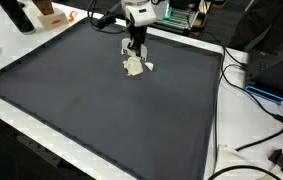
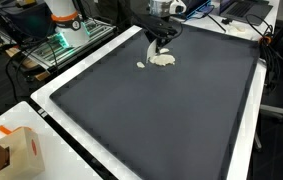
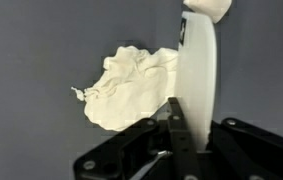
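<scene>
A crumpled cream piece of dough or clay [image 1: 133, 68] lies on the far part of a dark grey mat [image 1: 101, 110]; it also shows in the other exterior view [image 2: 162, 60] and in the wrist view [image 3: 131, 85]. My gripper [image 1: 134, 48] [image 2: 161, 42] stands upright right over the piece. In the wrist view the gripper [image 3: 196, 115] has its fingers closed on a white flat elongated object [image 3: 199, 60] that reaches out past the piece's right edge. A small white scrap [image 2: 140, 66] lies on the mat beside the piece.
The mat lies on a white table [image 2: 51, 105]. A cardboard box [image 2: 16, 150] stands at a near corner. Cables [image 1: 246, 80] and dark equipment [image 1: 281, 70] sit along one side, and lit electronics [image 2: 61, 40] stand behind the mat.
</scene>
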Available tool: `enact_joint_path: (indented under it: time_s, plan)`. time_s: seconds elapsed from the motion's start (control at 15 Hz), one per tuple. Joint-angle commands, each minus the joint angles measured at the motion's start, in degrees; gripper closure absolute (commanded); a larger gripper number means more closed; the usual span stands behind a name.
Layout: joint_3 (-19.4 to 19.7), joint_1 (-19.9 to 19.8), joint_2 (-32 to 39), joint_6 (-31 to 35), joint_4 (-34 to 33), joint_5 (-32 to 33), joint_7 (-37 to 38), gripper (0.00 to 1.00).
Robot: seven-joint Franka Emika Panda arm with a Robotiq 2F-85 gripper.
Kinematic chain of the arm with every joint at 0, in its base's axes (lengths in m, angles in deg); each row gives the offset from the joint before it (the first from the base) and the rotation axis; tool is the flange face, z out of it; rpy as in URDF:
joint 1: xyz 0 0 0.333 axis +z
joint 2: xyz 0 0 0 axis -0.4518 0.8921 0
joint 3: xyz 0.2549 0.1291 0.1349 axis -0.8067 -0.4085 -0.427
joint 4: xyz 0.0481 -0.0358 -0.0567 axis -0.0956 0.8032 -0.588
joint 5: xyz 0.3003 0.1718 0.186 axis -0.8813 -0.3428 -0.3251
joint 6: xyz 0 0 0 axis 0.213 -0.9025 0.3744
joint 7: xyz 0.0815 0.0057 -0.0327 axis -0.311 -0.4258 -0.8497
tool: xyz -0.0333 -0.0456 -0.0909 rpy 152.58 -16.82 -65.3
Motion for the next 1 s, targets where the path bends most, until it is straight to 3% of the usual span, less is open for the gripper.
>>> enact_joint_path:
  time_s: [0.0,0.53,0.93]
  plan:
    - [-0.9,-1.6,1.0,2.6,1.1,-0.2,-2.7,0.99]
    - [-3.7,-4.1,2.4,5.6,1.4,-5.0,-10.2,0.99]
    - [-1.1,-4.8,0.3,4.6,3.2,-2.9,-7.8,0.99]
